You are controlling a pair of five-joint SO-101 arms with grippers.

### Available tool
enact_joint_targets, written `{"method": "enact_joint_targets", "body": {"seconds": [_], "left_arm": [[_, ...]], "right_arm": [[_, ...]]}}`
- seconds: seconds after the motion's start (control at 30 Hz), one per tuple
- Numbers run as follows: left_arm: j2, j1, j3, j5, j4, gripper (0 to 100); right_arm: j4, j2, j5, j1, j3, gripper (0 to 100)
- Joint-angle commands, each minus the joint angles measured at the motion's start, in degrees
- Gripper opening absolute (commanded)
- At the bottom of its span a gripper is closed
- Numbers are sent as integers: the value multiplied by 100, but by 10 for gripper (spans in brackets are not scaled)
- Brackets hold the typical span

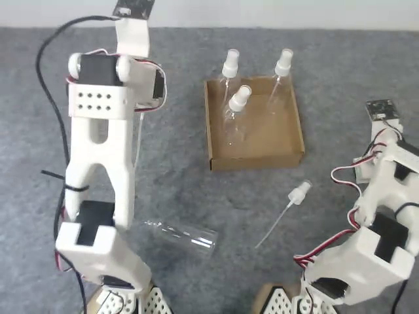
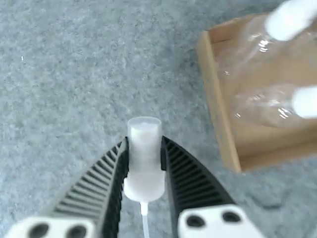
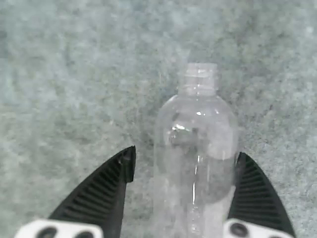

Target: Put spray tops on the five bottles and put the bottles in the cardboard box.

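Currently, the left arm [image 1: 101, 150] stands at the left of the table. The left gripper [image 2: 144, 144] is clenched on a spray top [image 2: 144, 163], head pointing away from the wrist and dip tube trailing back between the jaws. Near the left arm's base an uncapped bottle [image 1: 180, 234] lies flat on the carpet with its long axis running left to right; which end carries the neck cannot be confirmed. Farther off, at centre, the cardboard box [image 1: 258, 159] holds three capped bottles [image 1: 237, 108]. Just right of the box's near wall a loose spray top [image 1: 299, 193] lies on the carpet, tube angled toward the near left, closest to the right arm [image 1: 380, 229]. The right gripper [image 3: 187, 152] is released: its jaws straddle a second open bottle [image 3: 195, 144], with carpet showing between one jaw and the bottle wall. This bottle's long axis runs straight out from the claw, bare threaded neck at the end away from the wrist. The coming move likely turns on aligning the held spray top with that neck, so the right claw should clamp the bottle first. Unclamped, the neck is free to shift.
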Motion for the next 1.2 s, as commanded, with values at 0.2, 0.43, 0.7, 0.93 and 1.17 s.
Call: {"method": "enact_joint_targets", "body": {"seconds": [0.2,0.43,0.7,0.93,1.17], "left_arm": [[-2602,211,2607,62,-782,12],[-3736,79,4840,44,-1873,12],[-4009,-413,5745,-167,-2356,12],[-4009,-404,5877,-176,-2514,12],[-3982,-404,5886,-176,-2514,12]], "right_arm": [[1042,-84,62,-84,-1591,257],[1051,374,114,-75,-1996,257],[2378,1982,387,-66,-3947,254],[2765,2738,431,-40,-4721,235],[2756,2818,431,-13,-4774,34]]}}
